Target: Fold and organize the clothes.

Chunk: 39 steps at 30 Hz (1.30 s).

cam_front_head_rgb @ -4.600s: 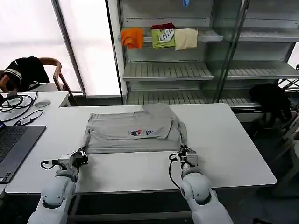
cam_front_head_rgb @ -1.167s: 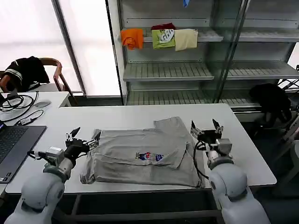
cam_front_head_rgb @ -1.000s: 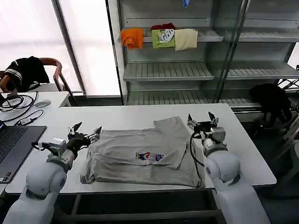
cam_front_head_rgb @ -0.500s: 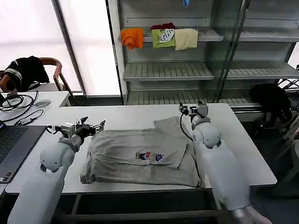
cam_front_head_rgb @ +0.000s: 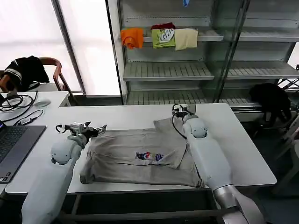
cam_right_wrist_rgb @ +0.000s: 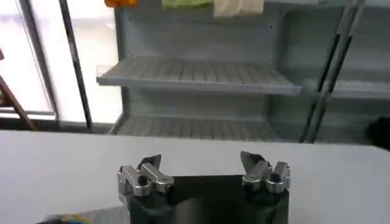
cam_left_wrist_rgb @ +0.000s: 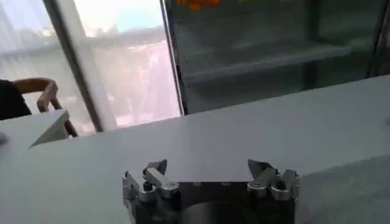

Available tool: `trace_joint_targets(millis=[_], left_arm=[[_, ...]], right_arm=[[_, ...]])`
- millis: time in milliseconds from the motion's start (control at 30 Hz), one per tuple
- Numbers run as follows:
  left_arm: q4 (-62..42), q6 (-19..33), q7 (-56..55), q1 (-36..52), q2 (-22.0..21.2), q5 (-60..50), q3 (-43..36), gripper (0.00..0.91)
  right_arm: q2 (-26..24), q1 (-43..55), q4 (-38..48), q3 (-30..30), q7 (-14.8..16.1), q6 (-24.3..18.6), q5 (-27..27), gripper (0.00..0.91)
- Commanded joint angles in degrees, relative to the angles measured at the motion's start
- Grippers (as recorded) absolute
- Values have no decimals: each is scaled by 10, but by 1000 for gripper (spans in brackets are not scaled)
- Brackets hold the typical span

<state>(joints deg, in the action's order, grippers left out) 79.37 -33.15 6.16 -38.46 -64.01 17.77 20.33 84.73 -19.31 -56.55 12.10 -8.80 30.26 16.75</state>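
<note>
One grey shirt (cam_front_head_rgb: pixel 140 158) with a small coloured chest print lies flat on the white table (cam_front_head_rgb: pixel 243 154), its sides folded in and a sleeve sticking out at the far right corner. My left gripper (cam_front_head_rgb: pixel 91 129) hovers open just off the shirt's far left corner, with nothing between its fingers. The left wrist view has the left gripper (cam_left_wrist_rgb: pixel 207 167) over bare table, grey cloth (cam_left_wrist_rgb: pixel 359 192) beside it. My right gripper (cam_front_head_rgb: pixel 183 109) is open above the table just beyond the far right sleeve. In the right wrist view the right gripper (cam_right_wrist_rgb: pixel 200 161) faces the shelves.
A laptop (cam_front_head_rgb: pixel 14 144) and cables (cam_front_head_rgb: pixel 16 100) sit at the left. A chair with a black garment (cam_front_head_rgb: pixel 25 70) stands behind them. Shelves (cam_front_head_rgb: pixel 187 70) behind the table carry orange, green and cream clothes (cam_front_head_rgb: pixel 161 37). A black garment (cam_front_head_rgb: pixel 271 100) hangs at the right.
The shirt has come nearer the front edge since the earliest frame, when both grippers were at its front hem. Both grippers, open, have since moved to its far corners.
</note>
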Motion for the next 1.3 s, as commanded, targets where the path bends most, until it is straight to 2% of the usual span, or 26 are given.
trace_joint_targets(millis=[33, 667, 733, 767, 800, 833, 867, 933, 967, 1000, 1033, 1067, 1300], left_arm=[[-37, 0, 3, 11, -10, -14, -3, 907], [-41, 1, 3, -1, -14, -19, 12, 907], [-39, 1, 3, -4, -13, -19, 13, 806], [-39, 0, 3, -5, -13, -19, 13, 595], [-38, 1, 4, -7, -13, -19, 13, 322], [-37, 1, 3, -9, -13, -19, 14, 212], [-36, 1, 4, -10, -13, -19, 15, 50], [-35, 0, 4, -14, -12, -20, 15, 40], [-34, 0, 5, -16, -12, -21, 15, 30], [-34, 1, 6, -17, -13, -21, 16, 20], [-33, 1, 8, -19, -13, -23, 16, 20], [-33, 0, 9, -20, -13, -24, 16, 20], [-22, 1, 9, -27, -14, -24, 15, 20]], right_arm=[[14, 14, 48, -1, 4, -2, -3, 907], [13, -8, 28, -2, 0, 9, -6, 907], [11, -11, 26, -4, -1, 12, -6, 907], [11, -12, 26, -4, -1, 12, -6, 736], [11, -13, 25, -5, -2, 14, -6, 665], [11, -15, 24, -5, -4, 15, -5, 625], [11, -16, 23, -4, -5, 15, -4, 514], [12, -20, 20, -3, -8, 19, -3, 443], [12, -22, 19, -3, -10, 20, -1, 322], [13, -23, 18, -2, -10, 21, 0, 81], [12, -26, 17, -2, -10, 21, 0, 30], [12, -27, 16, -2, -12, 21, 0, 0], [11, -36, 7, 0, -15, 20, 0, 0]])
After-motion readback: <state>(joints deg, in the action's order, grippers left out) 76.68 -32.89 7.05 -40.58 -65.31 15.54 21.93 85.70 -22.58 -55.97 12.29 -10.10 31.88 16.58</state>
